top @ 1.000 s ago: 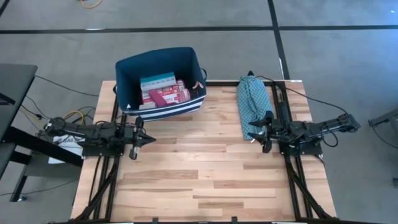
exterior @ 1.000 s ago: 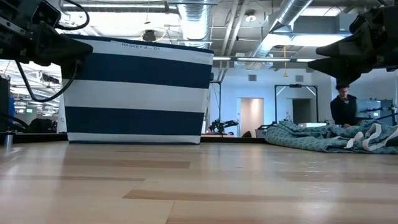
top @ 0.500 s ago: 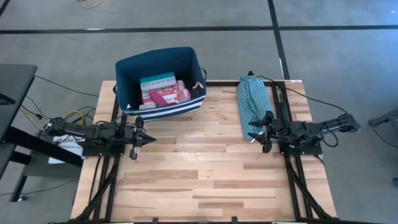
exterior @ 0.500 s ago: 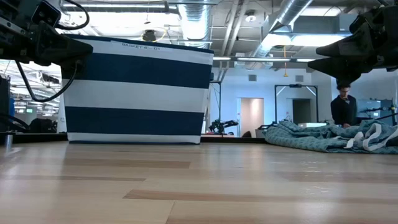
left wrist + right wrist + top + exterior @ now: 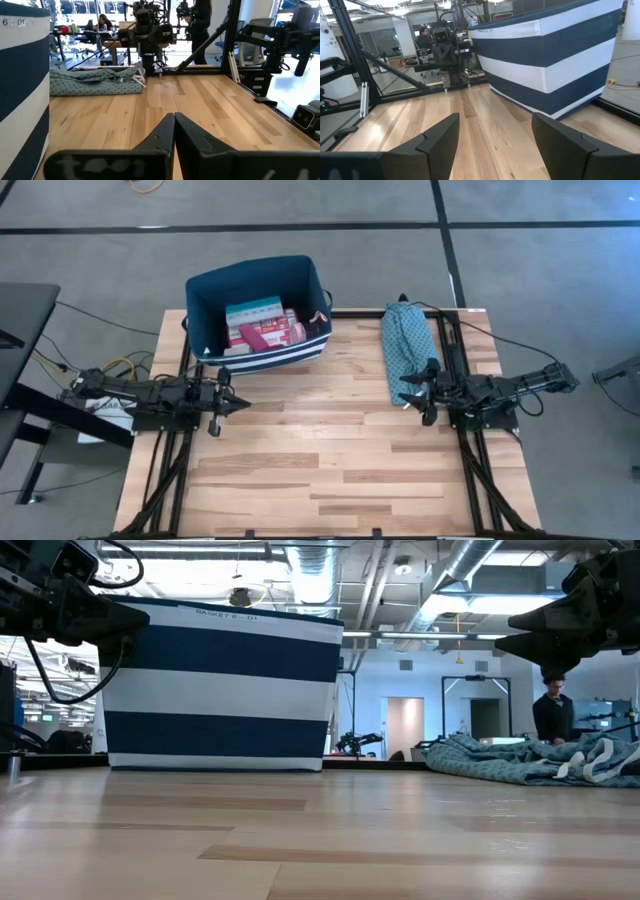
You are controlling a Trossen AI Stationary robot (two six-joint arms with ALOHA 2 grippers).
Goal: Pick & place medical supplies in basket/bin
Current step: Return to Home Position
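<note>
From where I stand I count two dark arms, one wooden table [image 5: 330, 470], one bin and one long cloth bundle.

The bin [image 5: 270, 352] is navy fabric with white stripes all the way up its walls, and it stands at the table's far left corner. The medical supplies [image 5: 262, 328] that I can see lie inside it, packed flat against each other on its bottom. A light-blue strip [image 5: 252, 310] sits toward the far side, with red and pink pieces [image 5: 275, 333] pressed against it on the near side. They overlap so closely that I cannot tell exactly how many there are.

The cloth bundle [image 5: 405, 345], teal and patterned, lies lengthways on the right part of the table, running from the far edge toward the middle.

The left gripper [image 5: 238, 405] hangs over the table's left side, near the bin's striped near wall but apart from it. Its two fingers are clenched together with nothing between them. The right gripper [image 5: 404, 391] hangs over the right side, at the near end of the bundle. Its fingers are spread wide and hold nothing.

Across the table, one person [image 5: 552, 710] stands in the room behind the bundle.
</note>
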